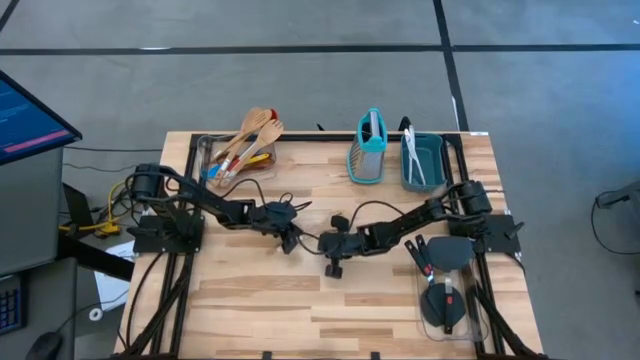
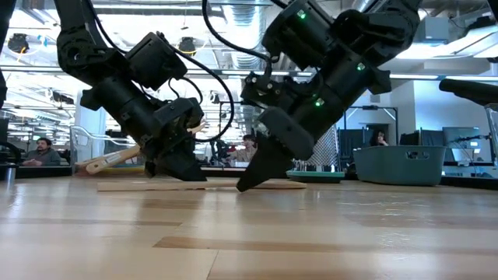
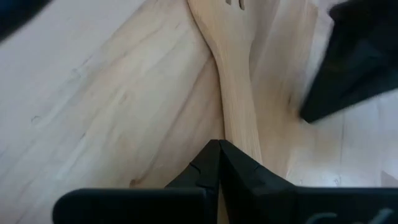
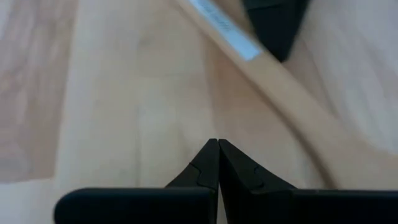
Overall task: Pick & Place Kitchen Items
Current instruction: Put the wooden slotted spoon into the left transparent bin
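Honestly the wooden spatula (image 3: 235,93) is hard to make out from above: it lies flat on the pale plank tabletop (image 1: 250,300) between the two arms and nearly blends into the grain, with the arms covering part of it. The left wrist view cuts off its slotted head, and the right wrist view only catches the handle with a white label (image 4: 224,28). Left pincer (image 3: 219,152) is fully closed with nothing in it, its tip down right at the handle. Right pincer (image 4: 217,149) is closed too, empty, tip near the tabletop just beside the spatula. Back edge: a clear tub of wooden spoons (image 1: 255,135), a teal grater (image 1: 368,150), and a teal bin (image 1: 435,150) with white utensils. Black spatulas (image 1: 445,270) lie near the right arm's base.
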You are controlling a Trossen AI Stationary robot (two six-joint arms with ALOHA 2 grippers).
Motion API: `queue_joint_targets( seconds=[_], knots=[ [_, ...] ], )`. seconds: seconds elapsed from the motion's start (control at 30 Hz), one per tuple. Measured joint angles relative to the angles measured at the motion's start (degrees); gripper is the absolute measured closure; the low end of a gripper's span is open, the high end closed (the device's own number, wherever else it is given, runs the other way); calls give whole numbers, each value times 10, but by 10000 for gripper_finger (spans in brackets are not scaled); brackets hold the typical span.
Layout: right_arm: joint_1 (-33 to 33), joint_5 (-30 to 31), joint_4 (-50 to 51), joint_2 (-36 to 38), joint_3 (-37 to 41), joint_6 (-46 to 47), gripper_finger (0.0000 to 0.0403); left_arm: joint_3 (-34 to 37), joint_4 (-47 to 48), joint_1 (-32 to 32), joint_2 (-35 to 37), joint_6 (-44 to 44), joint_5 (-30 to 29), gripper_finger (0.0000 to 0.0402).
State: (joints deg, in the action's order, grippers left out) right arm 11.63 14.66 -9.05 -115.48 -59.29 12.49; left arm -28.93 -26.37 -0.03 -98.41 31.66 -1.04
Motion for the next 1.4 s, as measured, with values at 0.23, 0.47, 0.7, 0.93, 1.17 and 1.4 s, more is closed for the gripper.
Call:
queue_joint_targets(
  seconds=[0.23, 0.47, 0.7, 0.93, 1.17, 1.4],
  knots=[
    [-15, 4, 0, -1, 0, 2, 403, 0, -11, -25, -1, 4, 0, 400],
    [-13, -11, 4, 0, 0, 1, 403, 1, -11, -39, 3, 4, -11, 400],
    [-1, -18, 46, 8, -2, 0, 403, 1, 33, -63, 80, -6, -19, 400],
    [0, -11, 89, 30, 1, -14, 403, 1, 199, -132, 203, 43, -89, 400],
    [-19, 82, 160, 82, 0, -26, 403, 0, 215, -244, 210, 148, -153, 400],
    [-73, 76, 173, 65, 1, -22, 403, 1, 211, -299, 149, 249, -206, 400]
  ],
)
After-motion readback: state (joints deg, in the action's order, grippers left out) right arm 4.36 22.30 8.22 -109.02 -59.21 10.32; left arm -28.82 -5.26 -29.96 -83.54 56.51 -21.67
